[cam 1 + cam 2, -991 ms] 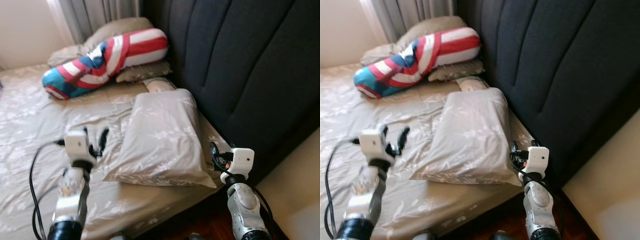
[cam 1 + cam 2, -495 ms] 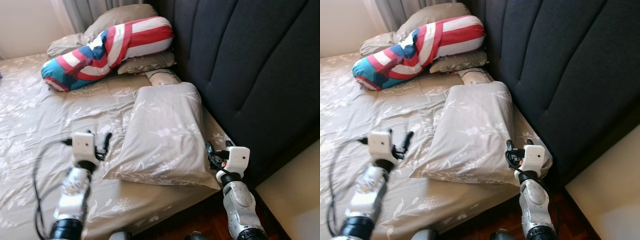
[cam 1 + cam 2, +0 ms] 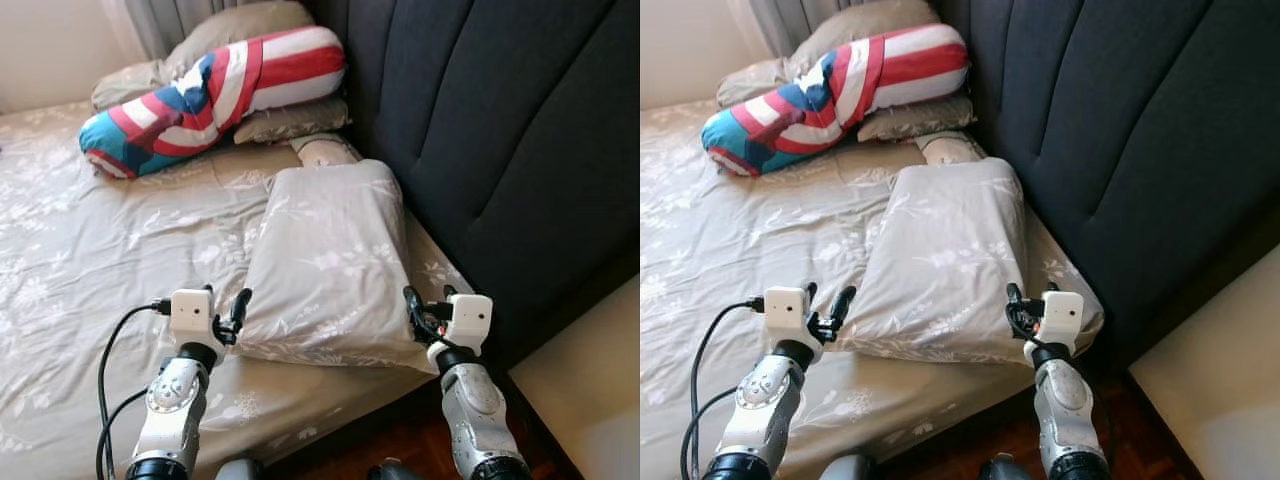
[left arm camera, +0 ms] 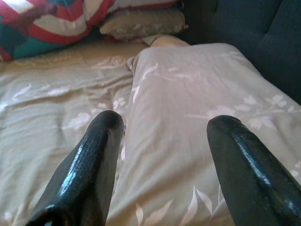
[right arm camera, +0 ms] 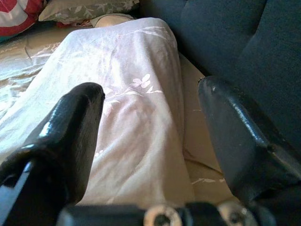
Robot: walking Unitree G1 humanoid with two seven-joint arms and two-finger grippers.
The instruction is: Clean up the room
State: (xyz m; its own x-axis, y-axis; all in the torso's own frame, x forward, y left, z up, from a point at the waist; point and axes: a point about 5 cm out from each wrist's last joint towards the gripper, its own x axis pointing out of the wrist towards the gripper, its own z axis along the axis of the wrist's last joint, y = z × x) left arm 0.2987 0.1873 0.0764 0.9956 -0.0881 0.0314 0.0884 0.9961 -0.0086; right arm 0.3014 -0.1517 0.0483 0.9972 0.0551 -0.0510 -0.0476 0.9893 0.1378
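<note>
**Pillow flanked by both grippers, grab not yet made**

The beige leaf-print pillow (image 3: 325, 265) lies flat on the bed (image 3: 90, 250), its long side against the dark padded headboard (image 3: 500, 130), near end at the mattress edge. The left gripper (image 3: 228, 312) sits at its near-left corner, fingers spread wide. The right gripper (image 3: 425, 312) hovers at the near-right corner, also wide, nothing held. This looks like the approach step. Next, I'd say: both pairs of fingers need to close on the 2 near corners. A striped bolster (image 3: 215, 95) rests on 2 more pillows (image 3: 240, 25) further up.
</note>
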